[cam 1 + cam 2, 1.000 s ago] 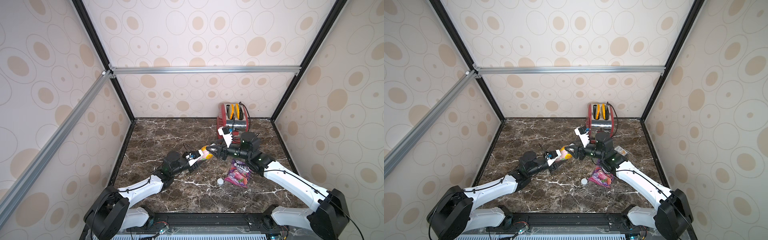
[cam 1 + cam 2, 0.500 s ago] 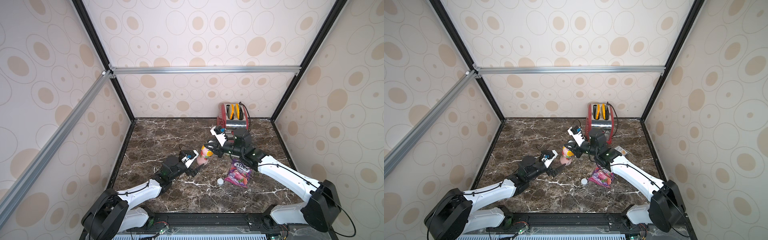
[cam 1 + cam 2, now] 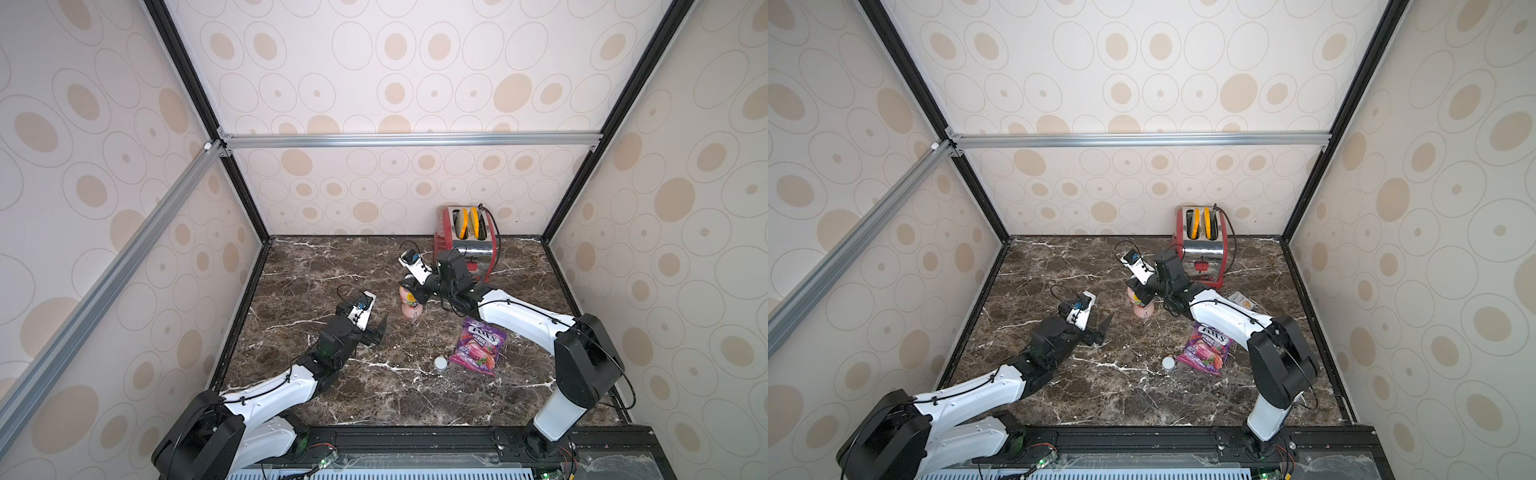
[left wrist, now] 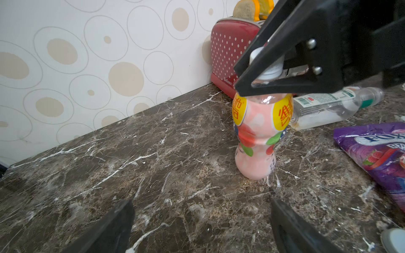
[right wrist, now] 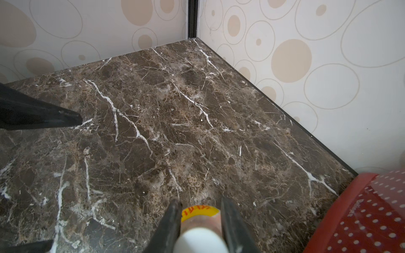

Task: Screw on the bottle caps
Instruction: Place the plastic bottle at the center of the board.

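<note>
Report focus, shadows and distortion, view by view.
Right wrist view: the white cap in the right gripper is out of focus, the marble table sharp. Left wrist view: the pink bottle is crisp, the left gripper soft-edged. In both top views: even light, faint shadows, corners stretched by the wide lens.

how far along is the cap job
Looks done: cap seated on the upright pink bottle. In hand: right pincer shut on that cap; tightness unclear; left pincer open, apart. Left: loose cap on the table, clear bottle lying on its side.
</note>
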Tool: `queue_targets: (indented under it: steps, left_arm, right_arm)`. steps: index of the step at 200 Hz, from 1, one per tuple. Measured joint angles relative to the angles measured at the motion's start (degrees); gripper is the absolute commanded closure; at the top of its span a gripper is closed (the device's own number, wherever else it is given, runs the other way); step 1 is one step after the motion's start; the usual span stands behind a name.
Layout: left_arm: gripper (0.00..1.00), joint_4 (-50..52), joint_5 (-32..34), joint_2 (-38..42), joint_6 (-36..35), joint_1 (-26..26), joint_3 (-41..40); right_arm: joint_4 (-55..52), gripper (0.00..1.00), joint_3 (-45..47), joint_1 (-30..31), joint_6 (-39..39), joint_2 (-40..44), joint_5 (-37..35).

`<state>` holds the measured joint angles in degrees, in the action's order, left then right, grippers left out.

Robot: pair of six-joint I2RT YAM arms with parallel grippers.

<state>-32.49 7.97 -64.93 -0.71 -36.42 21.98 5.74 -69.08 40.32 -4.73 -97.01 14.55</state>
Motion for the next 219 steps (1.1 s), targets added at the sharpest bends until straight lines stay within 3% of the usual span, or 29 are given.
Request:
queue_targets:
  steps: [39,89,219]
  left_arm:
    - [0.01,1.3,0.0,-1.0,0.0,0.0,0.5]
    - [0.01,1.6,-0.4,-1.6,0.0,0.0,0.9]
    - [0.01,1.8,-2.1,-1.7,0.0,0.0,0.9]
  right_arm:
    - [0.2,0.73,0.0,-1.5,3.6,-0.1,0.2]
    - [0.0,0.58,0.0,-2.8,7.7,-0.1,0.3]
    - [-3.6,0.27,0.2,-2.9,7.3,3.5,0.9]
